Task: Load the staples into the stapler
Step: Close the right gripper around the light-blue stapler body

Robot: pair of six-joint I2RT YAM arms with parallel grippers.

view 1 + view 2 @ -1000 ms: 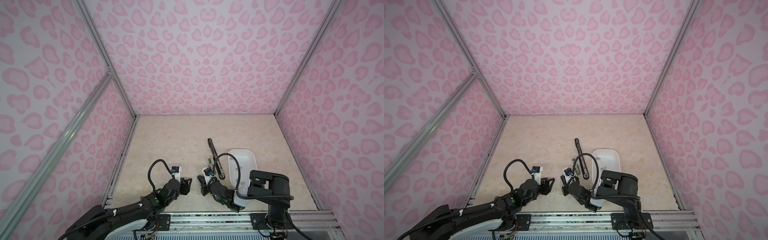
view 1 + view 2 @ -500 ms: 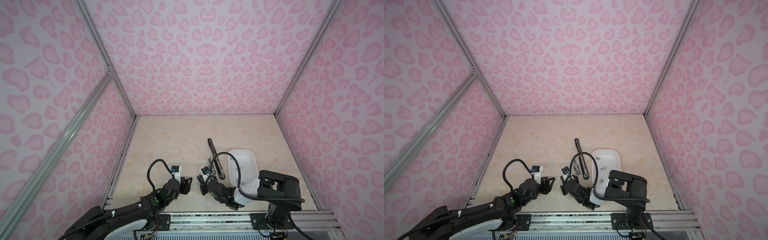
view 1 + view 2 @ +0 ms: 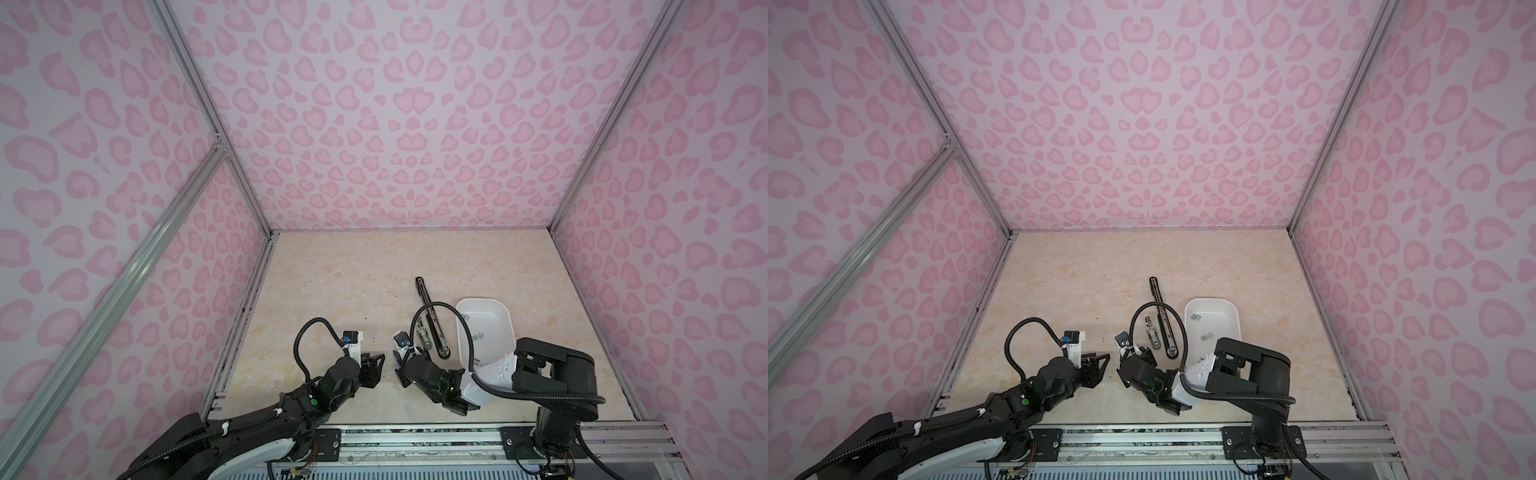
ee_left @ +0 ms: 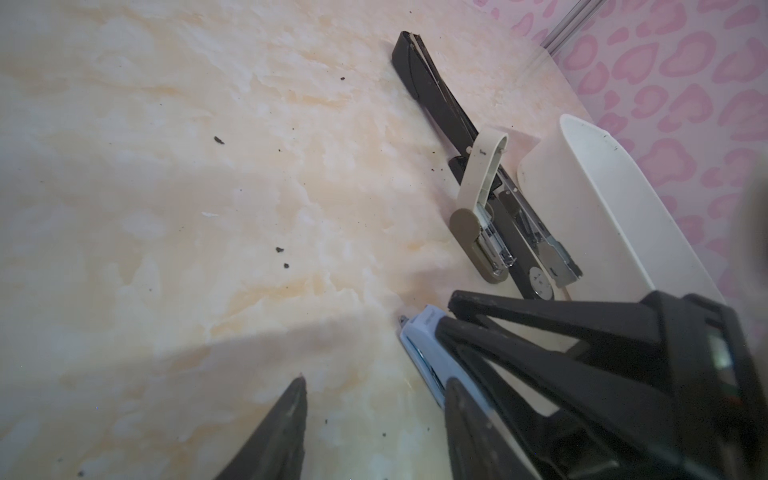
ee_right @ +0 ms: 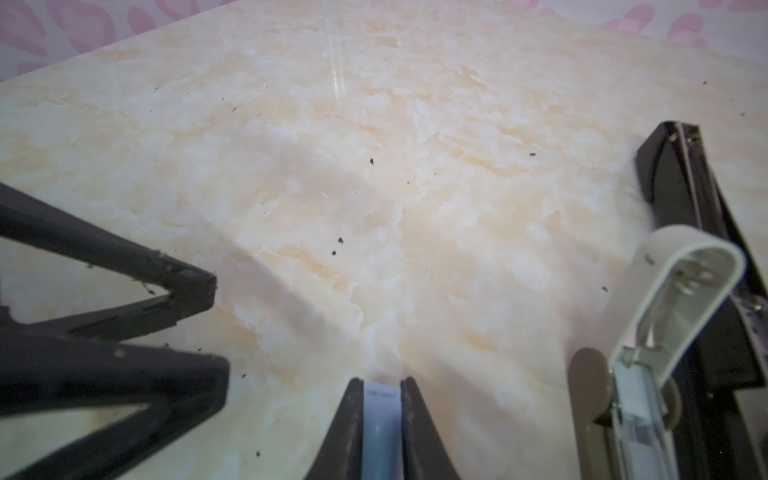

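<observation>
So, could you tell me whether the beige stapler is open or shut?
Open: the beige stapler has its cream lid swung up, baring the metal channel.

Nothing can be read. Faint print on the blue stapler (image 5: 380, 428) tip is too blurred; marks on the black stapler (image 4: 446, 104) disc are too small.

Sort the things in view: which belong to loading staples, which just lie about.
Job: staples, in the white tray; pale blue stapler, clamped in the right gripper.
Lying about, probably: black stapler and beige stapler, both open, untouched.
</observation>
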